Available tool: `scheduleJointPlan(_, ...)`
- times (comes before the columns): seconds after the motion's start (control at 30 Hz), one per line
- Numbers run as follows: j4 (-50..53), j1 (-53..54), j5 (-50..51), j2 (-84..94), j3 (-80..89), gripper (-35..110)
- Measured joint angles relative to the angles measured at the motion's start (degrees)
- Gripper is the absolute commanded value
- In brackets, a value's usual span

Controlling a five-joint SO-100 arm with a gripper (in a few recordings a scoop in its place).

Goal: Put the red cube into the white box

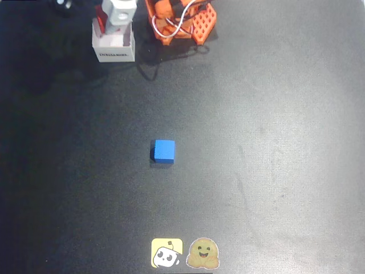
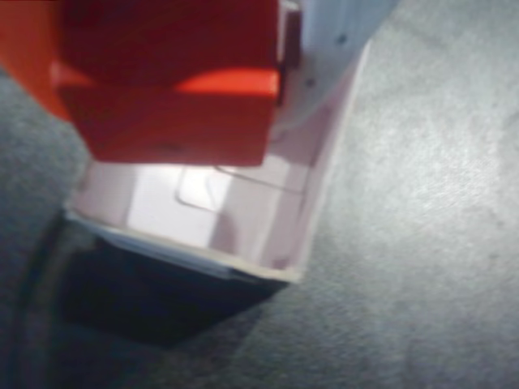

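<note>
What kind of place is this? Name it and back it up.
Likely a hobby or lab robot test bench, not a home or factory: a plain dark table, small practice props such as the blue cube and white box, and two cartoon stickers at the table's edge.

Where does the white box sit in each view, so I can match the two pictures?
Overhead view: the white box sits at the top left, beside the orange arm base, with the arm reaching over it.
Wrist view: its open inside fills the centre, just under the red cube.
Shared landmark: the box's rim on the dark table.
</note>
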Motion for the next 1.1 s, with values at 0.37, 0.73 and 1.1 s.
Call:
scheduleJointPlan(0.37,-0.35,-5.54,1.05,0.0,0.0,20)
scheduleJointPlan(0.73,-1.76,-7.21,1.76,0.0,0.0,21)
scheduleJointPlan(1.1,-6.94,-16.44,-2.37,0.0,0.0,0)
